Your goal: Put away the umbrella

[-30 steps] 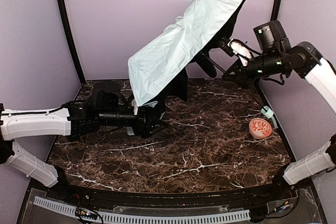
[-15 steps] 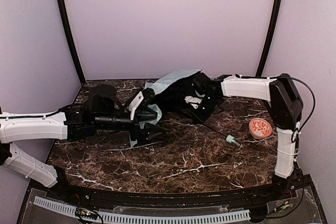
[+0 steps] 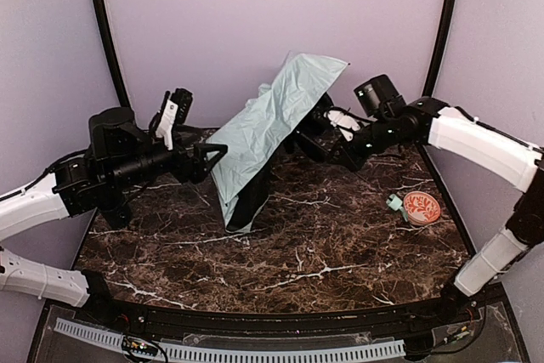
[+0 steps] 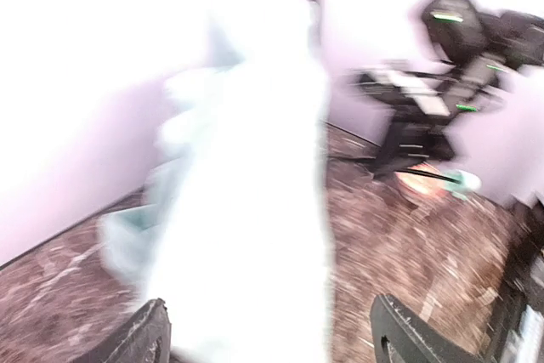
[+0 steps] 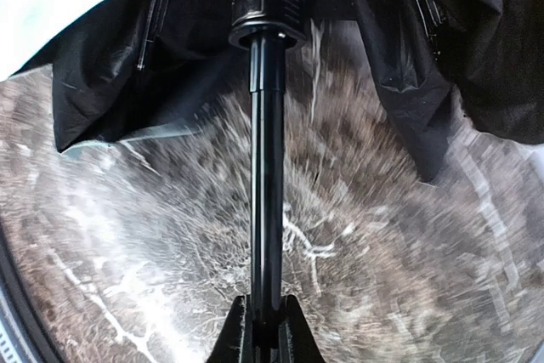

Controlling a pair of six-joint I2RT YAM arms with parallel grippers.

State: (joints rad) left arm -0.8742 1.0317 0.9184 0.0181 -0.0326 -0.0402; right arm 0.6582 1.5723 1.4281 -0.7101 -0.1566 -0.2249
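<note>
Left arm (image 3: 34, 206), left of table (image 3: 340, 244): white shells, black joints, thin black cable along forearm, white bracket on black wrist. Right arm (image 3: 476, 138), right of table: same white shells, black wrist block with green lights. Left gripper (image 3: 217, 152) black. Right gripper (image 5: 257, 329) black, slim fingers.

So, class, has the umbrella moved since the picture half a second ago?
Yes. The umbrella has risen: its cloth lay crumpled on the table, now it is tilted up over the middle of the table.
</note>
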